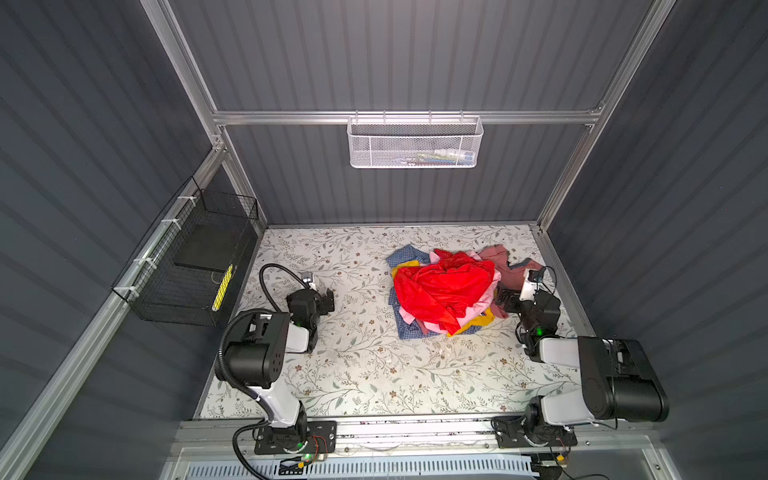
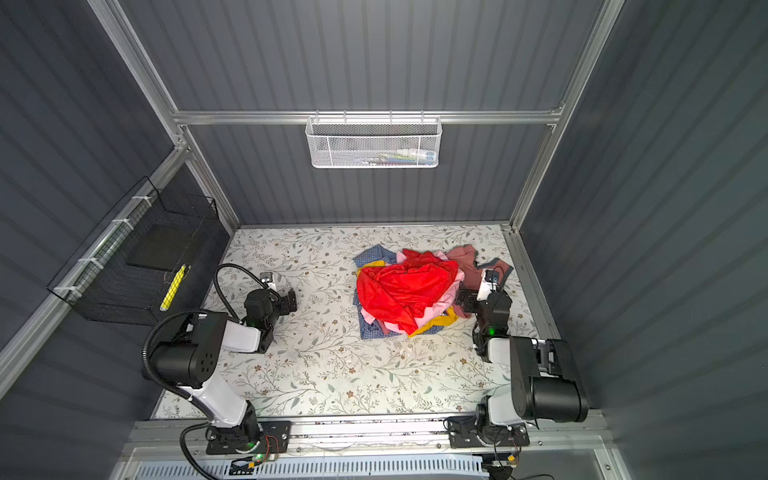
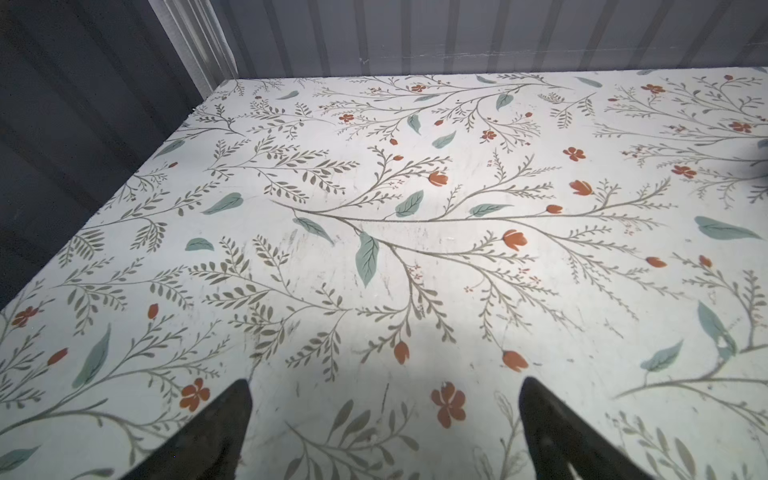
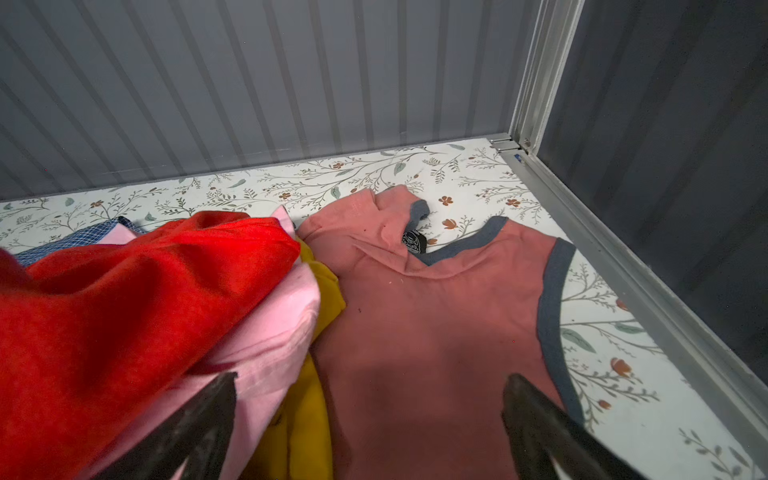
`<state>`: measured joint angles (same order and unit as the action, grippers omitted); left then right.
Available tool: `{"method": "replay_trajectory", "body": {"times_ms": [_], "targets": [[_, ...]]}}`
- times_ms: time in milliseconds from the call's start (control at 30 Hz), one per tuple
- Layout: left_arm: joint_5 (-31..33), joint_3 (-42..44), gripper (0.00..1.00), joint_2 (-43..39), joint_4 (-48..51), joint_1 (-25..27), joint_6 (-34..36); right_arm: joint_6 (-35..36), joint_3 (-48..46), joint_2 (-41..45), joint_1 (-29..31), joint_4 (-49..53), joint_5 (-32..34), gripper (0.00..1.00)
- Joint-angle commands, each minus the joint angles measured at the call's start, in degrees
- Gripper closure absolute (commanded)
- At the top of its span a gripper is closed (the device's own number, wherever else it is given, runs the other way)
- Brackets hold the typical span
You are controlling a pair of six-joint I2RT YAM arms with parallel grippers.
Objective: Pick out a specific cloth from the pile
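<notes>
Sheeting with a pale floral print covers the table [image 1: 357,374], which is enclosed on three sides by dark grey ribbed wall panels [image 1: 395,54] set in an aluminium frame [image 1: 399,117]. A white mesh basket [image 1: 413,143] hangs from the rear crossbar, and a black wire basket [image 1: 195,266] is fixed to the left rail. The pile [image 1: 444,291] lies right of centre, toward the back of the table. The mustard-yellow cloth [image 1: 478,322] is buried in it, showing only at the near-right and far-left edges beneath the shiny red cloth [image 1: 453,278] and pink layers. The left gripper [image 3: 384,387] hangs over bare table, well apart from the pile, jaws fully spread and empty. The right gripper [image 4: 371,377] sits at the pile's right edge above the dusty rose garment [image 4: 436,332], jaws fully spread, gripping nothing.
</notes>
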<state>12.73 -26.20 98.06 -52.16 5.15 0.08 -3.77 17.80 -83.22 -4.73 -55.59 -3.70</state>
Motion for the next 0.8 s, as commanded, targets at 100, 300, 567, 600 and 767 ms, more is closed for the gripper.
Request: {"method": "replay_trajectory", "body": {"times_ms": [100,300,567,600,767], "targets": [[-2.54,-0.45,0.00,0.29,-0.71,-0.47,2.06,0.52,1.14,-0.36,-0.15,0.30,-0.38,0.01],[-5.75,-1.42,0.00,0.27,1.09,-1.72,1.68,0.53,1.14,-0.38,-0.11,0.31,-0.42,0.01],[-5.72,-1.51,0.00,0.32,1.19,-1.74,1.68,0.52,1.08,-0.34,-0.13,0.29,-0.41,0.01],[-5.70,-1.53,0.00,0.33,1.19,-1.72,1.58,0.52,1.18,-0.37,-0.19,0.30,-0.42,0.01],[-5.70,-1.41,0.00,0.28,1.17,-1.72,1.61,0.60,1.10,-0.35,-0.08,0.28,-0.40,0.01]]}}
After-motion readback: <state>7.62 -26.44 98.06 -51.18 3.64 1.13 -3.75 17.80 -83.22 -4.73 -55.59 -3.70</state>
